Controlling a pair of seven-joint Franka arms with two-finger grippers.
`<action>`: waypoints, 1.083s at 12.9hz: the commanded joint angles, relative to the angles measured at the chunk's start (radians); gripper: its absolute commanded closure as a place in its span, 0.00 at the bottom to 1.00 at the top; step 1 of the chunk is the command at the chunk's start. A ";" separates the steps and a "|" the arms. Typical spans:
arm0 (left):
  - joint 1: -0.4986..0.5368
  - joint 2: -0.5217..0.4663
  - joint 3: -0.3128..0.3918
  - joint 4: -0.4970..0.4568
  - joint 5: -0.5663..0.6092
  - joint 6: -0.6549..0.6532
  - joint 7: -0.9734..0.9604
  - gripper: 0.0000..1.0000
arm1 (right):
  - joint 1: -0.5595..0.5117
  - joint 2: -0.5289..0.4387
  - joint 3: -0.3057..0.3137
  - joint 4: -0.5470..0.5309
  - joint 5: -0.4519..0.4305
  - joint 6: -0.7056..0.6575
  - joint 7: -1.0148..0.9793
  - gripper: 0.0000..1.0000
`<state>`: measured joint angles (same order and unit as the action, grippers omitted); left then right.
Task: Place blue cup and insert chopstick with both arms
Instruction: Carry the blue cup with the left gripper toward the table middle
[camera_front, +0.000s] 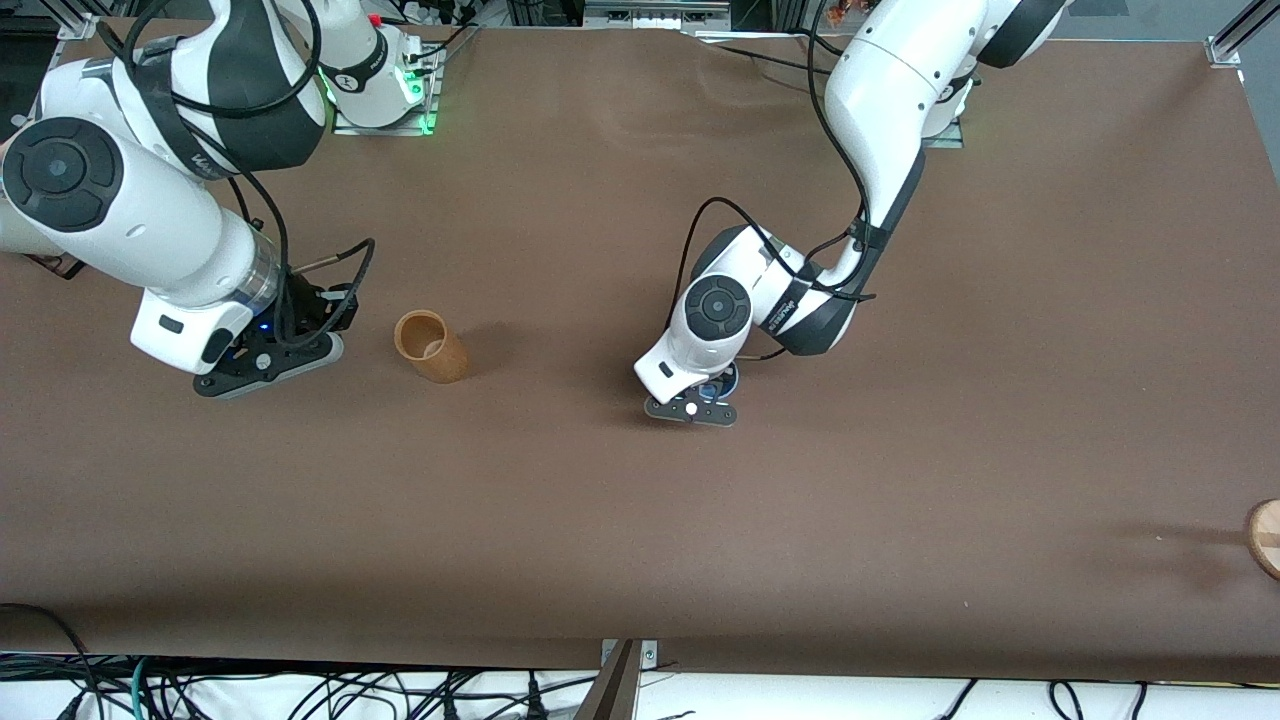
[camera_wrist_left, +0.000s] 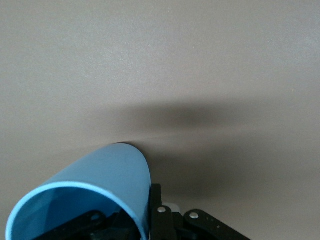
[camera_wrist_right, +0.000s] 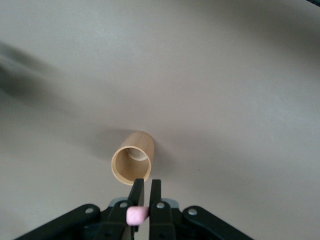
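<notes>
While pinching the chopstick (camera_wrist_right: 136, 215), right gripper (camera_wrist_right: 142, 196) beside the tan cup (camera_front: 431, 347); left gripper (camera_front: 712, 388) clamping the blue cup's (camera_wrist_left: 85, 202) rim.

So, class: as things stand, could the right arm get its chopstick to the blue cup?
Probably yes, though not straight away. The blue cup sits in the left gripper, whose wrist covers it from above. The right gripper holds the chopstick beside the tan cup, with bare table between.

the blue cup (camera_front: 722, 381) is mostly hidden under the left arm's wrist; the chopstick (camera_wrist_right: 136, 215) shows only its pink end — a round wooden thing (camera_front: 1266, 536), perhaps a board, is cut off at the bench's edge.
</notes>
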<state>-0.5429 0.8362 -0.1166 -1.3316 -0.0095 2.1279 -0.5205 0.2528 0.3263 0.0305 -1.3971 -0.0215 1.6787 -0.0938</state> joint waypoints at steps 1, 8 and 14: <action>-0.006 0.029 0.012 0.035 0.029 0.001 -0.001 0.06 | -0.001 0.010 0.005 0.030 0.006 -0.022 -0.007 1.00; 0.006 -0.008 0.002 0.089 -0.015 -0.086 -0.041 0.00 | 0.013 0.013 0.012 0.030 0.011 -0.017 0.021 1.00; 0.076 -0.147 0.009 0.164 -0.063 -0.337 -0.024 0.00 | 0.092 0.048 0.016 0.030 0.074 0.068 0.167 1.00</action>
<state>-0.5115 0.7726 -0.1074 -1.1570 -0.0593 1.8591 -0.5510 0.3232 0.3459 0.0442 -1.3970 0.0187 1.7260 0.0254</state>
